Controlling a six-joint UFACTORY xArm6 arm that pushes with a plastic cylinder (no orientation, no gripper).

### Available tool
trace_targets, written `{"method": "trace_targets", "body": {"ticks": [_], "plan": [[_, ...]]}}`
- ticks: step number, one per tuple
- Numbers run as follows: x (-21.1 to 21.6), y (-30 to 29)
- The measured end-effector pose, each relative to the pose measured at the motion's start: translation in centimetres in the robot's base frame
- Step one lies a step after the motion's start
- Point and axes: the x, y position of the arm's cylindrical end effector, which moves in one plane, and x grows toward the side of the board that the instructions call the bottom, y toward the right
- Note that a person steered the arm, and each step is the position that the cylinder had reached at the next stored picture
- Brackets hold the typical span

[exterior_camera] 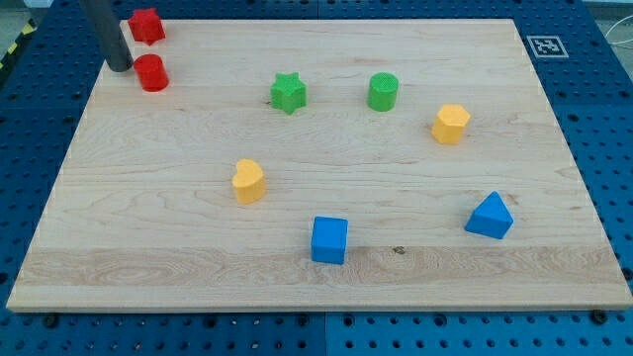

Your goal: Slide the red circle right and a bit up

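The red circle (152, 73) is a short red cylinder near the board's top left. My tip (120, 67) stands just to its left, very close to it, on the wooden board (316, 277). A second red block (146, 25), of angular shape, sits just above the circle at the board's top edge.
A green star (288, 93) and a green cylinder (383, 91) lie to the right of the red circle. A yellow hexagon (451, 124) is further right. A yellow heart (248, 181), a blue cube (329, 239) and a blue triangular block (491, 216) lie lower down.
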Motion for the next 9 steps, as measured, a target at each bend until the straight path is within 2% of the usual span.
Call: {"method": "trace_targets", "body": {"ticks": [2,9], "plan": [[2.8,0.0],[3.4,8.2]]}}
